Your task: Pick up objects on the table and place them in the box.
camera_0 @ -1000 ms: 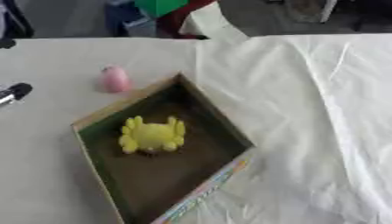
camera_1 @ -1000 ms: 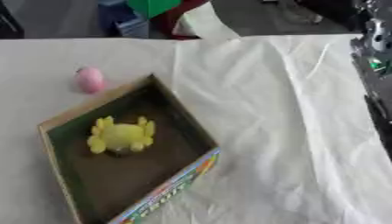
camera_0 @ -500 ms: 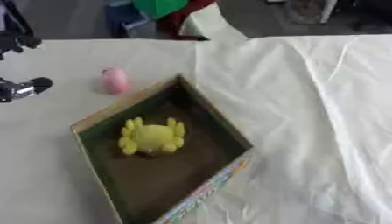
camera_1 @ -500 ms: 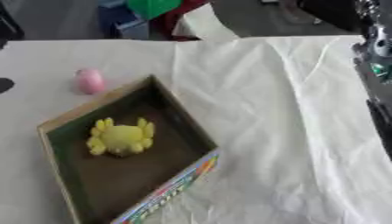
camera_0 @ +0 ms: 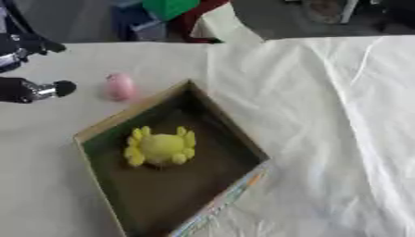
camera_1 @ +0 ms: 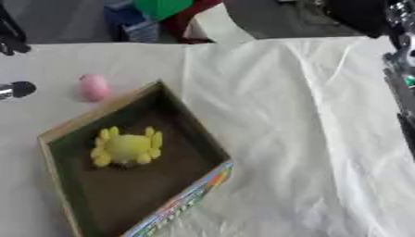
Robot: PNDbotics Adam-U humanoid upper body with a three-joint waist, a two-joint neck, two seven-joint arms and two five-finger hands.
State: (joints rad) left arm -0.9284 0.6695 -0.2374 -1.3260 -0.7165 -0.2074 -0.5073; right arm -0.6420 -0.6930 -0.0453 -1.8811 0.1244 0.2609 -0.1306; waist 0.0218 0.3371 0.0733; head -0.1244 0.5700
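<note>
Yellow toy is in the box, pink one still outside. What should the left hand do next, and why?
Probably carry the left hand a little to the right and down onto the pink object. That object lies on the table just outside the far-left wall of the box, while the yellow toy already sits inside. The hand hovers just left of it, holding nothing.

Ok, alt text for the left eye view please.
A yellow toy lies inside an open cardboard box on a white-covered table. A small pink object sits just outside the box's far left wall, with the robot's left hand at the left edge beside it.
</note>
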